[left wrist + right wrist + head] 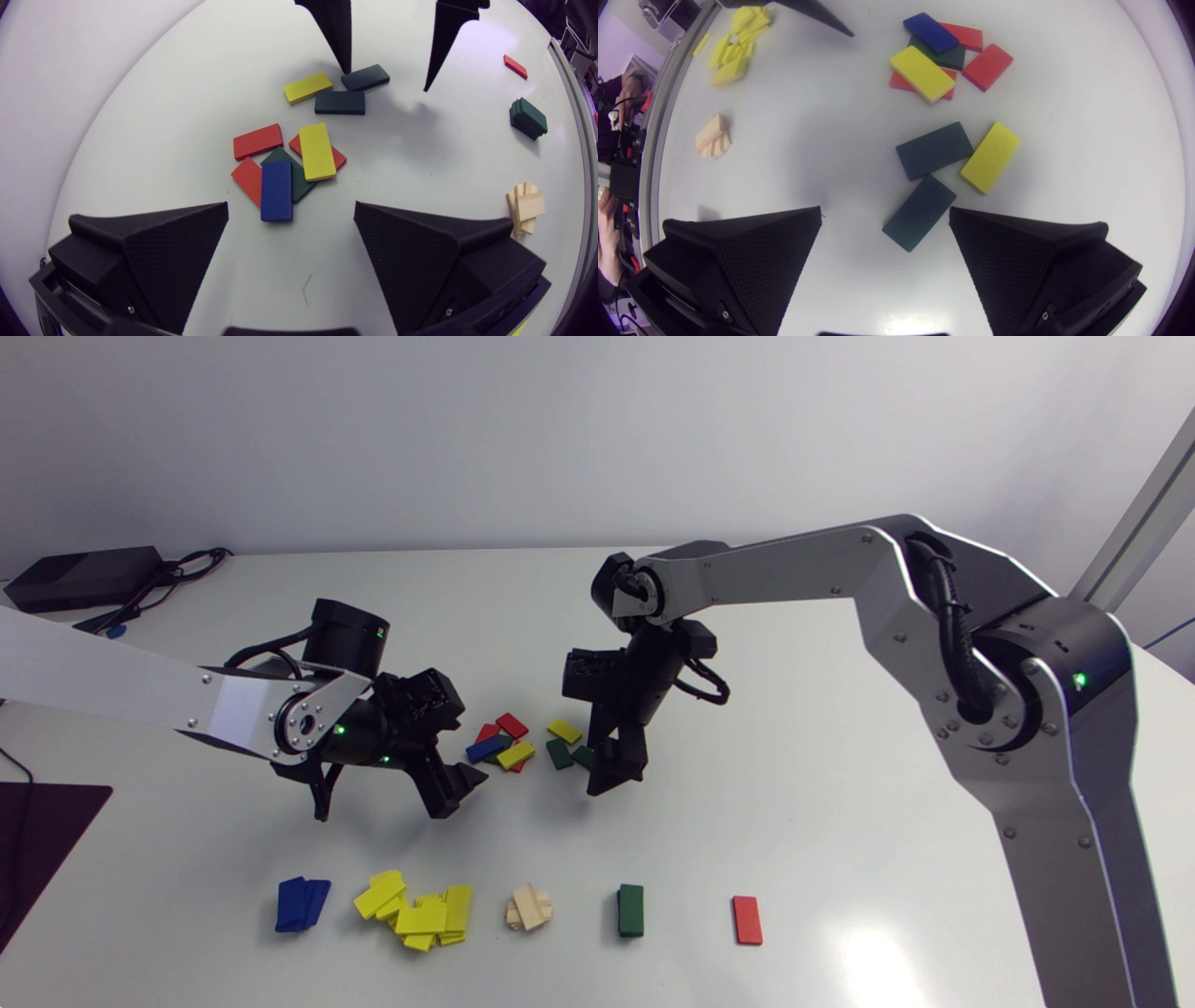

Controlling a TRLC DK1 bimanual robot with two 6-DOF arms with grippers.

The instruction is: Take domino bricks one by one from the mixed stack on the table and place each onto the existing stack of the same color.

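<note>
Showing blue stack [301, 903] only in head view; left gripper [291, 205], right gripper [885, 208] both spread wide, empty.

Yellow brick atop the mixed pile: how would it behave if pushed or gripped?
The yellow brick looks rigid and flat, so probably won't bend or roll. Resting across a red brick, it may slide or tilt when pushed.

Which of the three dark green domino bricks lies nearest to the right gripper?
The dark green brick lying between the right gripper's fingertips. The second green brick lies farther ahead, beside a yellow brick; the third green brick is partly covered by a blue brick.
</note>
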